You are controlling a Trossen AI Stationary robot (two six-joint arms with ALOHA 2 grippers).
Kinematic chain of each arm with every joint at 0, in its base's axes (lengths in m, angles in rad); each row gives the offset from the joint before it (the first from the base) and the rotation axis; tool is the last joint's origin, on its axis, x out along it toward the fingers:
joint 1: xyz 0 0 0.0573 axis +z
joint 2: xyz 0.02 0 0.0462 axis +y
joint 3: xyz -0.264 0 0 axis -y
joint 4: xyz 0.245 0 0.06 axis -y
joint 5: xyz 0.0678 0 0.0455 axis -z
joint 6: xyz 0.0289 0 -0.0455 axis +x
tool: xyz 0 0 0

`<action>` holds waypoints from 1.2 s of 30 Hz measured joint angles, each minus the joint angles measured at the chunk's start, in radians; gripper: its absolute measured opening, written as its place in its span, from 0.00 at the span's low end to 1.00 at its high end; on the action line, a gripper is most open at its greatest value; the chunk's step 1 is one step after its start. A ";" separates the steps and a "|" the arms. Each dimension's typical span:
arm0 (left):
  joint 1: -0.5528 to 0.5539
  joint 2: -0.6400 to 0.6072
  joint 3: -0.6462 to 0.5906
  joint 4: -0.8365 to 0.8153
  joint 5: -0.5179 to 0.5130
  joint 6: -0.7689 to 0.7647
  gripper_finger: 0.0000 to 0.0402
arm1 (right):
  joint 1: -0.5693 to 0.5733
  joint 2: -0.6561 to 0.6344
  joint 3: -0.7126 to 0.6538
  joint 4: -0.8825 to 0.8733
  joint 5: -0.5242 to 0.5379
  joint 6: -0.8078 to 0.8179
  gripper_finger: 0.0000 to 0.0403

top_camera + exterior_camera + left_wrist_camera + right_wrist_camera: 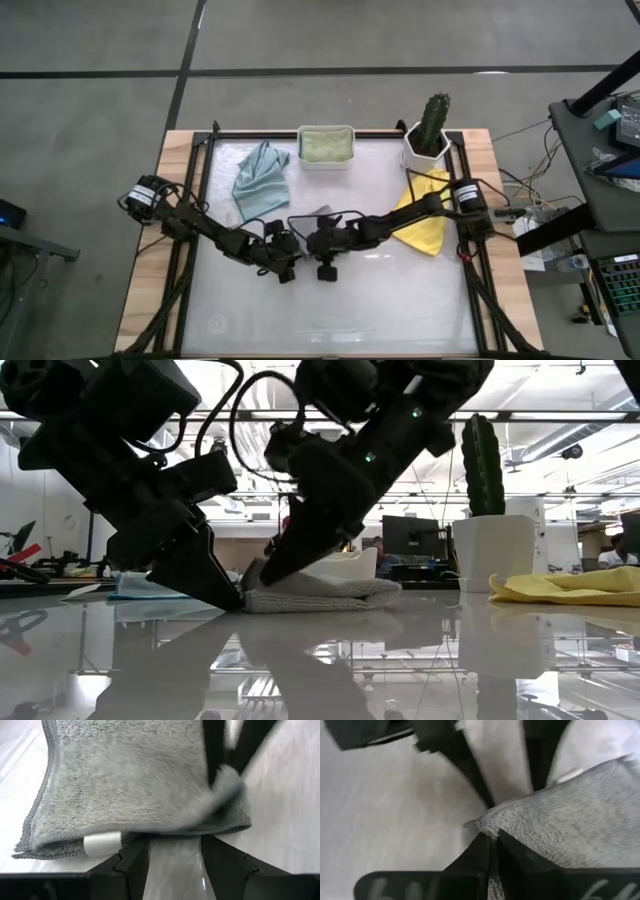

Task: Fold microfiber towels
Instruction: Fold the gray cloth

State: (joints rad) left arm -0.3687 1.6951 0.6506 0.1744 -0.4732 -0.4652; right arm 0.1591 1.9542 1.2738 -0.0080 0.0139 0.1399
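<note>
right claw [492,851]: pinched tight on a corner of the grey towel [135,785], tips down at the table [400,290], about mid-table
left claw [175,857]: fingers apart, nothing between them but bare table, tips right at the grey towel's folded edge, facing the right claw across it
grey towel: folded into a thick little stack, lying flat mid-table, mostly hidden under both claws from above
blue-grey towel [260,180]: crumpled, back left part of the table, well apart from the claws
yellow towel [425,225]: spread loosely on the right side, partly under the right arm
green towel [326,145]: sitting in the white tub [326,160] at the back edge
cactus [433,122]: in a white pot at the back right corner, just beside the yellow towel
</note>
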 joint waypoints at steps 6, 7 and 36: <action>0.000 0.000 0.000 0.001 0.000 0.000 0.41 | 0.001 0.042 0.026 -0.010 -0.022 0.028 0.16; 0.000 0.000 0.001 0.000 0.000 0.000 0.41 | 0.001 0.043 0.029 -0.012 -0.022 0.028 0.18; -0.002 -0.212 0.008 -0.086 0.054 0.056 0.40 | 0.002 -0.153 0.029 -0.336 0.030 -0.051 0.34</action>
State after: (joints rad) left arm -0.3702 1.4834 0.6582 0.0879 -0.4192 -0.4088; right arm 0.1616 1.8011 1.3023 -0.3443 0.0437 0.0886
